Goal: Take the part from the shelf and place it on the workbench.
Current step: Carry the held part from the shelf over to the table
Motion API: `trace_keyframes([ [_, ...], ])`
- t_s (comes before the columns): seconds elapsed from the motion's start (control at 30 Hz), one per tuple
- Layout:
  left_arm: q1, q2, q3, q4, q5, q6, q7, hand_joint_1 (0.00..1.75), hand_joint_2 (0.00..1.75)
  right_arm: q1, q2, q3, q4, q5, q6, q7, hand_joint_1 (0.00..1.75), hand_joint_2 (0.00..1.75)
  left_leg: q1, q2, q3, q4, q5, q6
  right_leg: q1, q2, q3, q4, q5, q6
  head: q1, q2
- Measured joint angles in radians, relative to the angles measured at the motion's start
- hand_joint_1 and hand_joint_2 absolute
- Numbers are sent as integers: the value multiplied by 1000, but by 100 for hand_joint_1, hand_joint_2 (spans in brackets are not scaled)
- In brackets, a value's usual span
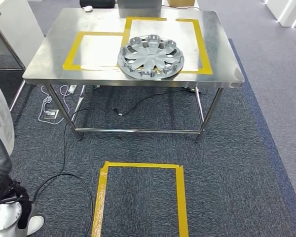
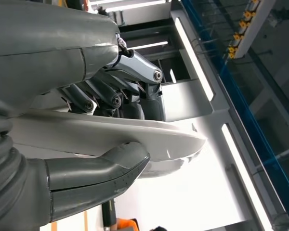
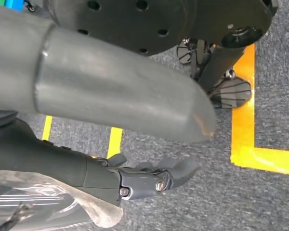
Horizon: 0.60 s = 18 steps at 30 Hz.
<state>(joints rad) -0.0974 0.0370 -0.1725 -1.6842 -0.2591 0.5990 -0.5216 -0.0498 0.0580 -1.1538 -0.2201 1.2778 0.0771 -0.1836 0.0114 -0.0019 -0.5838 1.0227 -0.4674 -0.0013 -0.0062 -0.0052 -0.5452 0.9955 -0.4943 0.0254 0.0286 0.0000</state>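
The left hand (image 2: pixel 110 120) is showing a smooth grey shell, a thick grey thumb, a black ribbed cover at the wrist and darker fingers (image 2: pixel 139 67) hinged on silver screws. The right hand (image 3: pixel 136 139) is presenting a broad matte-grey thumb above slim dark fingers (image 3: pixel 161 179) pinned with two small screws.

No legible txt, labels, brands or nos. on anything in any view.

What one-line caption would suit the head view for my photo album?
A silver hubcap lies on a steel workbench marked with yellow tape, seen by a robot across grey carpet.
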Motion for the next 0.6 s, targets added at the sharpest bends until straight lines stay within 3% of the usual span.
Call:
trace_keyframes([
  [0.1, -3, 5, 0, 0, 20, -33, -1, 175, 175, -1, 0, 0, 0, 0, -2, 6, 0, 0, 1, -1, 1, -5, 4, 22, -4, 0, -13, 22, -21, 17, 3, 0],
  [0.13, -4, 6, 0, 0, 23, -41, -1, 175, 175, -1, 0, -1, 0, 1, -2, 7, 0, 0, 3, -1, 1, -8, 6, 28, -5, 1, -33, 62, -45, 20, 5, 0],
  [0.2, -5, 7, 0, 0, 27, -53, -2, 175, 175, -1, 0, -1, 0, 4, -2, 10, 0, 0, 1, -1, 0, -8, 5, 35, -5, 2, -98, 194, -106, 23, 8, 0],
  [0.27, -4, 7, 0, 0, 29, -62, -2, 175, 175, 1, 0, -1, 0, 6, 0, 13, 0, 0, -2, -1, 0, -7, 3, 38, -5, 2, -150, 291, -127, 23, 9, 0],
  [0.3, -3, 7, 0, 0, 30, -65, -2, 175, 175, 2, 0, -1, 0, 7, 0, 14, 0, 0, -3, -2, 1, -7, 2, 38, -5, 3, -153, 287, -110, 21, 9, 0],
  [0.33, -3, 7, 0, 0, 31, -69, -2, 175, 175, 2, 0, -1, 0, 8, 1, 15, 0, 0, -4, -3, 4, -7, 0, 38, -5, 3, -133, 238, -75, 18, 8, 0],
  [0.37, -3, 7, 0, 0, 32, -73, -2, 175, 175, 2, 0, -1, 0, 9, 1, 15, 0, 0, -4, -4, 6, -7, -3, 37, -4, 4, -99, 165, -37, 12, 9, 0],
  [0.43, -4, 8, 0, 0, 35, -80, -2, 175, 175, 1, -2, -1, 0, 12, 1, 15, 0, 0, -7, -6, 9, -6, -8, 30, 0, 6, -36, 39, 1, 2, 8, 0],
  [0.47, -4, 9, 0, 0, 36, -83, -2, 175, 175, 1, -2, -1, 0, 13, 1, 16, 0, 0, -7, -6, 9, -5, -10, 25, 2, 7, -21, 11, 2, -2, 8, 0],
  [0.6, -3, 12, -1, -2, 40, -92, -2, 175, 175, 6, -3, -1, 0, 18, 3, 19, 0, 0, -5, -7, 11, 10, -25, 1, 0, 6, 4, -7, -7, -19, 5, 0],
])
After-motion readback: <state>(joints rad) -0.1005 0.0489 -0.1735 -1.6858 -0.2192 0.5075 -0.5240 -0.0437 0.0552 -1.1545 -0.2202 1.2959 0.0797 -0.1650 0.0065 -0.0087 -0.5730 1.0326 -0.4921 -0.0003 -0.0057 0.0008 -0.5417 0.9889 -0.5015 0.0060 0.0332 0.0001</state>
